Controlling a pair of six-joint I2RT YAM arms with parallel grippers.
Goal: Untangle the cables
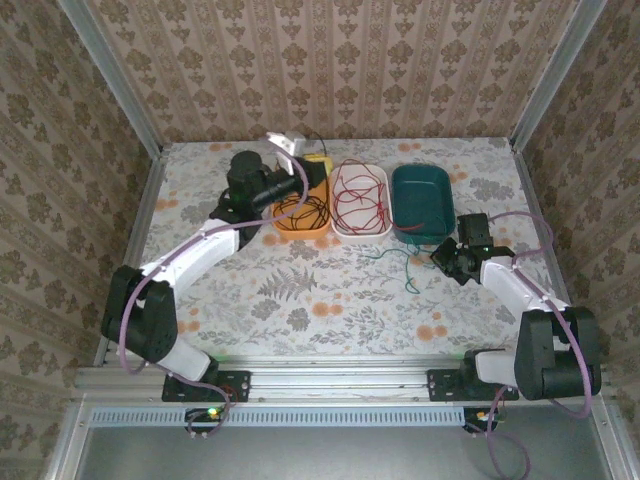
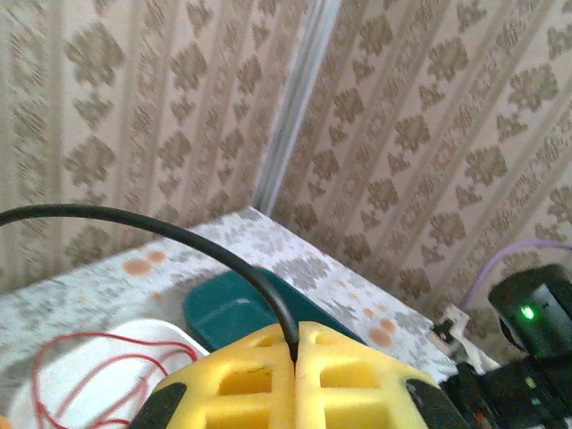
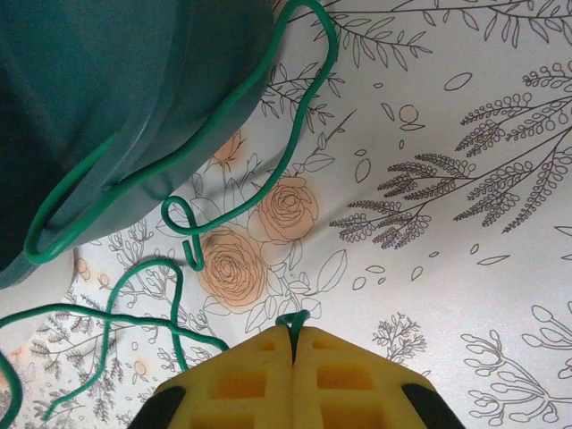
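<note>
Flower-printed cloth covers the table (image 1: pixel 300 290), and patterned wallpaper (image 1: pixel 330 60) closes it in on three sides. Three trays sit in a row toward the far edge: an orange tray (image 1: pixel 300 229) on the left, a white tray (image 1: pixel 360 233) in the middle and a teal tray (image 1: pixel 420 190) on the right.

The cables are spread among them. The black cable (image 1: pixel 300 210) lies coiled in the orange tray. The red cable (image 1: pixel 360 195) loops inside the white tray. The green cable (image 3: pixel 223 116) curves along the teal tray's outer wall and trails in loose loops onto the cloth in front of it.

The left gripper (image 2: pixel 295 344) reaches over the orange tray with its yellow fingers pressed together. They pinch a strand of the black cable, which arches up and away to the left in the wrist view. The right gripper (image 3: pixel 293 344) sits low over the table just in front of the teal tray. Its fingers are likewise clamped, pinching the green cable at their tips.
</note>
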